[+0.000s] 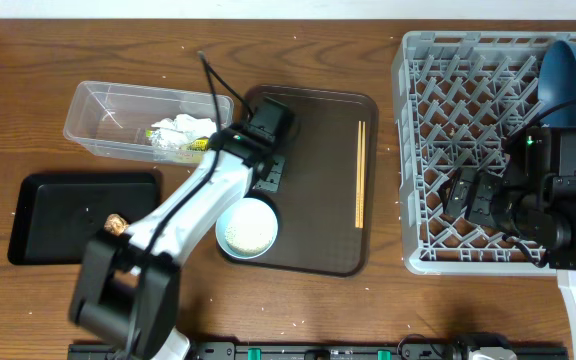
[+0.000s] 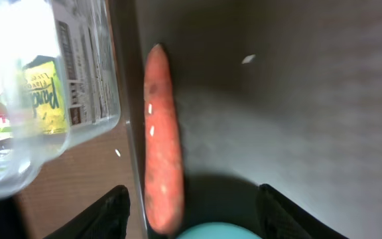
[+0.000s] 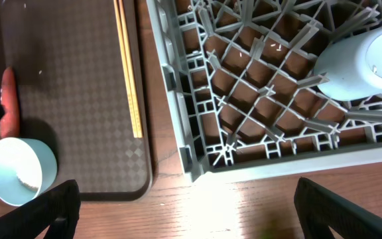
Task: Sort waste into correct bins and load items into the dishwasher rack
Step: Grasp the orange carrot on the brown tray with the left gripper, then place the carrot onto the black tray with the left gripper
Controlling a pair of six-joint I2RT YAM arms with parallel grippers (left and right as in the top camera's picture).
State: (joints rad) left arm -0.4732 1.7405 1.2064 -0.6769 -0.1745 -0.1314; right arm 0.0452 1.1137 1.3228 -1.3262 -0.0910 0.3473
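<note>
An orange carrot lies along the left edge of the brown serving tray. My left gripper is open, one finger on each side of the carrot and neither touching it. The pale bowl, with rice in it, sits just below the gripper. In the clear tub are the white tissue and the wrapper. A brown lump rests on the black tray. The chopsticks lie on the serving tray's right side. My right gripper hangs open and empty by the grey rack.
The blue plate stands in the rack's far right corner, and a pale cup lies among the pegs. Rice grains are scattered on the wooden table. The left arm's cable arcs over the tub.
</note>
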